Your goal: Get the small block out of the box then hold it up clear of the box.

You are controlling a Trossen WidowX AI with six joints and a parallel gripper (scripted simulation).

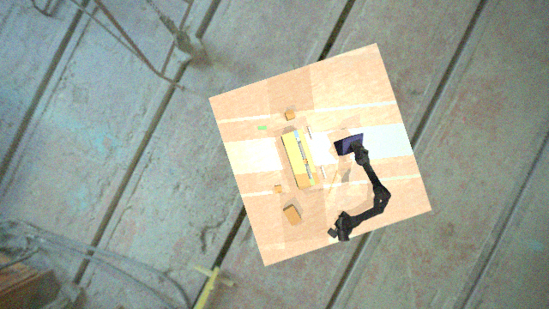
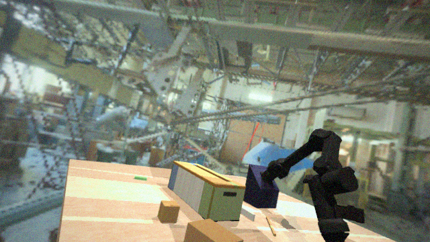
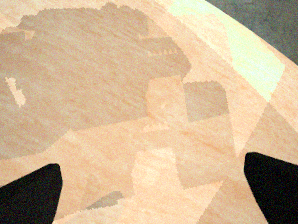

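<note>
Hanging over the bench (image 1: 386,86) near one of its edges, the end effector (image 1: 338,232) is pointing down at the bare wood. The wrist view is showing its two dark fingers standing wide at the lower corners, with only the bench surface and patchy shadow between them. It is gripping nothing.

The arm (image 1: 373,180) is rising from a dark purple base block (image 1: 348,143) and folding back on itself. This is putting the end effector well away from that block and close to the bench edge.

The box (image 1: 296,156) is standing upright and square on the bench, well apart from the end effector, with the purple base block just beside its long front. Its yellow top and green end wall (image 2: 223,203) are showing plainly in the exterior view.

A small orange spot (image 1: 305,161) is showing about midway along the box's front strip. It appears to be the block, lying inside the box, though it is too small to confirm.

A large brown cube (image 1: 292,215) is sitting nearest the end effector, between it and the box's near end. A smaller brown cube (image 1: 278,188) is lying beyond that, and a third (image 1: 290,114) is lying past the box's far end. A thin stick (image 1: 332,184) is lying on the bench between the end effector and the purple block.
</note>
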